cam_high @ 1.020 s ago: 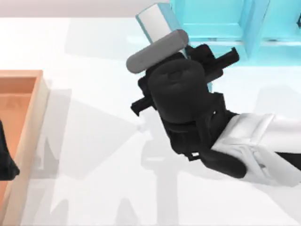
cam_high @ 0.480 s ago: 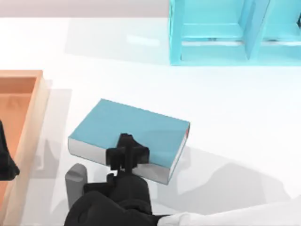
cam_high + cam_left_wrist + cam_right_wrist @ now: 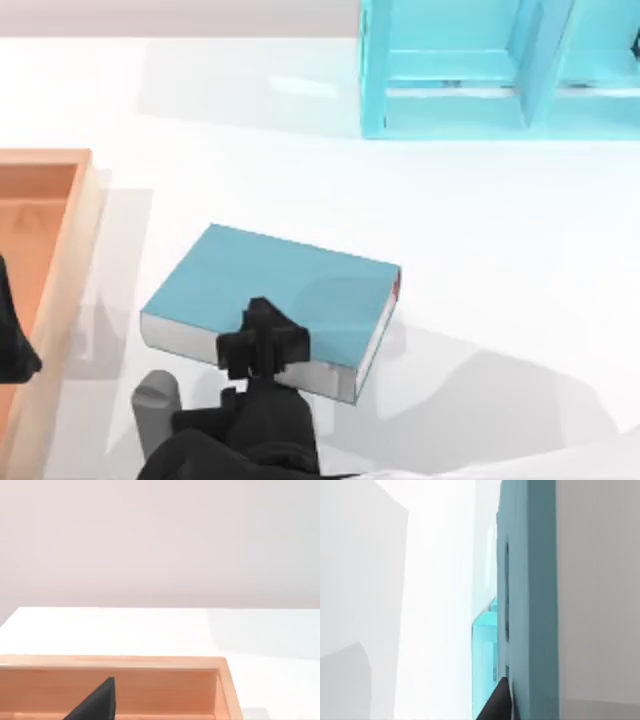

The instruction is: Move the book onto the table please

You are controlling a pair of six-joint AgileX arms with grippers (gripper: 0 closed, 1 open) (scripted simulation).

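Surface: white glossy table (image 3: 480, 250) filled most of the top view, with a light-blue shelf (image 3: 450, 70) at the upper right and an orange-brown wooden tray (image 3: 60, 250) along the left edge.
Book: the teal book (image 3: 285, 285) sat a little left of centre in the lower half of the frame, cover up and slightly turned, white page edges facing the bottom of the frame, a small red mark at its right corner. It was well apart from the shelf and just beside the tray without touching it.
Right pincer: my right gripper (image 3: 262, 340) reached in from the bottom edge and pinched the book at its near long edge, one finger on the cover; in the right wrist view the teal cover (image 3: 530, 595) ran close alongside a dark fingertip (image 3: 496, 702).
Left pincer: my left gripper (image 3: 95, 705) was parked over the tray at the left edge; I could not tell how its fingers stood.
Contact: I could not tell whether the book rested fully on the table or hung just above it.
Risk one: had I let go while it hung, the far edge would likely have dropped and the book slapped or skidded on the glossy surface.
Risk two: pulling back with the lower finger under the book could have dragged it toward the table's near edge.
Risk three: a leftward slide could have knocked it into the tray rim.
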